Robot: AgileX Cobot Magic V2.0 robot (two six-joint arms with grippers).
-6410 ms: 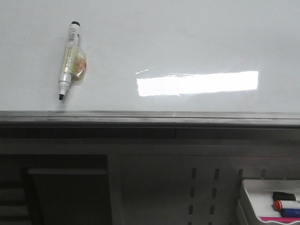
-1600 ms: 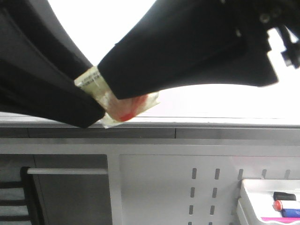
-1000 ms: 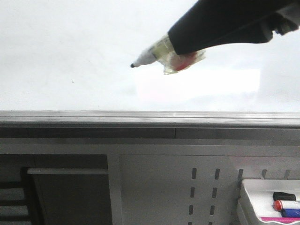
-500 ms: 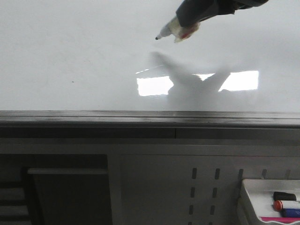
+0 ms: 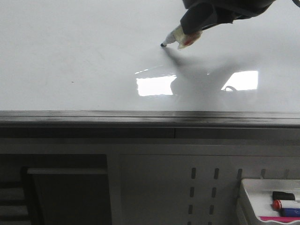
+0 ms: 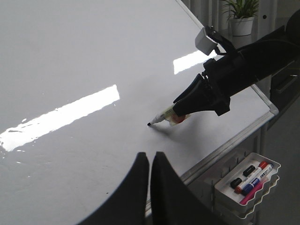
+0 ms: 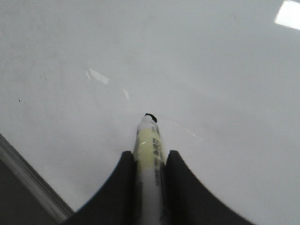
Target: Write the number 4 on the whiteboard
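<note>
0 strokes of the 4 show on the whiteboard (image 5: 84, 51) yet, but half a second ago the marker (image 5: 174, 39) hung above it; now its tip meets the surface. Right gripper (image 7: 150, 161) clamps the marker; left gripper (image 6: 150, 161) pressed together, empty.

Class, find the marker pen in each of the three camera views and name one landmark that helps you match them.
Front view: marker pen at upper right, held by the right claw, tip at the whiteboard.
Left wrist view: the pen is right of centre, jutting from the right claw toward the board.
Right wrist view: the pen is at bottom centre, between the claw's fingers.
Shared landmark: the pen's black tip against the white board.
</note>
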